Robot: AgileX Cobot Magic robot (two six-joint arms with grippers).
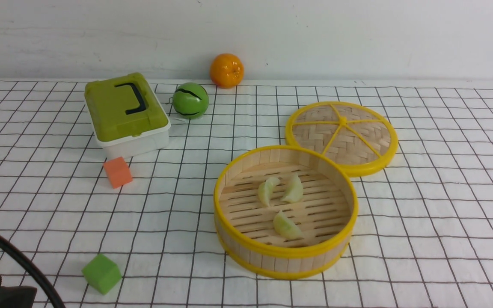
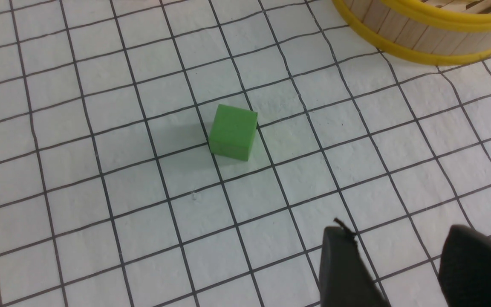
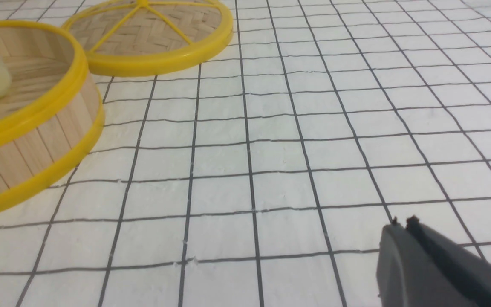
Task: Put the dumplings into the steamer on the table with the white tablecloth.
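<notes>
On the white tablecloth (image 1: pixel 422 222) that covers the table (image 1: pixel 49 214), right of centre and toward the near edge, the steamer (image 1: pixel 287 253) stands open. All three dumplings (image 1: pixel 286 226) lie on its slatted floor: two side by side toward the far wall and one nearer the front. No dumpling shows on the cloth in any view, so I judge the task done. At most the arms have yet to draw clear. The woven lid (image 1: pixel 341 137) lies flat just beyond the steamer on its far right, close against its rim, and the task does not call for it.

At the near left, the left gripper (image 2: pixel 407 273) hangs high over the cloth. Its two dark fingers (image 2: pixel 343 273) are spread apart with bare cloth between them, holding nothing. The green cube (image 2: pixel 232 132) sits a little ahead of it, apart from it, and the steamer's wall is farther off to the right. From the front, only a dark corner of this arm and a black cable (image 1: pixel 19 256) show at the near left edge.

Off to the right of the steamer and well apart from it, the right gripper (image 3: pixel 402 224) is over bare cloth and does not appear in the front view. Its tips seem pressed together with nothing between them, though only the tips are in frame.
</notes>
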